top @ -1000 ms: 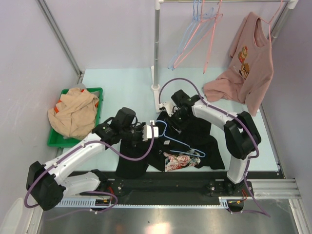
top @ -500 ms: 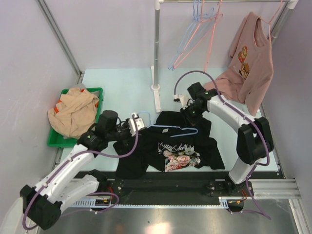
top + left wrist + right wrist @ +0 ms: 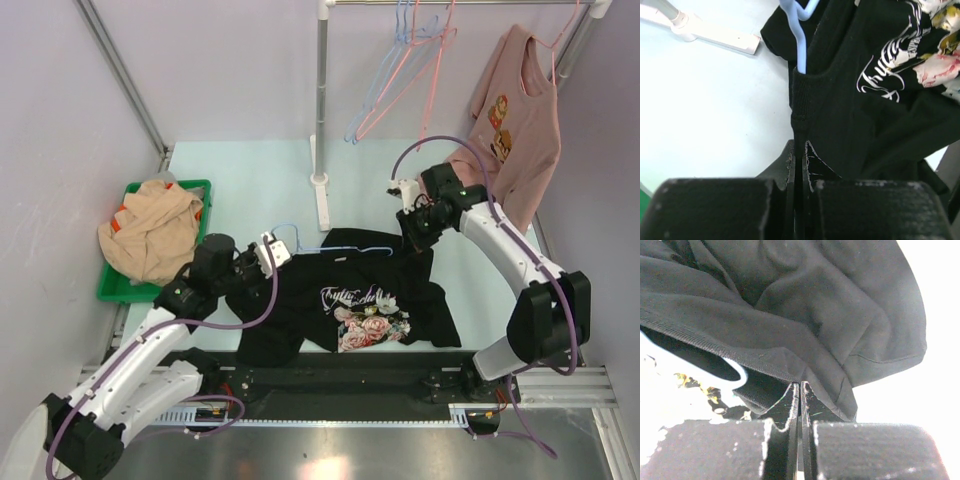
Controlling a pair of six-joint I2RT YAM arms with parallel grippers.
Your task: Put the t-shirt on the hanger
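The black t-shirt [image 3: 350, 295] with its rose print lies spread on the table between the arms. The light-blue hanger [image 3: 335, 249] lies inside its neck, with the hook [image 3: 283, 232] sticking out at the left. My left gripper [image 3: 268, 252] is shut on the t-shirt's collar [image 3: 799, 100] right beside the hanger wire [image 3: 799, 40]. My right gripper [image 3: 412, 228] is shut on the t-shirt's collar at the upper right corner, with a bit of hanger wire [image 3: 735, 371] showing under the cloth.
A green tray [image 3: 115, 285] holding a tan garment [image 3: 150, 230] is at the left. A rack post [image 3: 320, 110] with a white base stands behind the shirt, with pink and blue hangers [image 3: 400, 70] and a dusty-pink shirt [image 3: 510, 130] hanging from it.
Both arms have pulled apart, the left one to the left and the right one to the back right. The t-shirt is stretched wider and flatter, and its print now shows fully.
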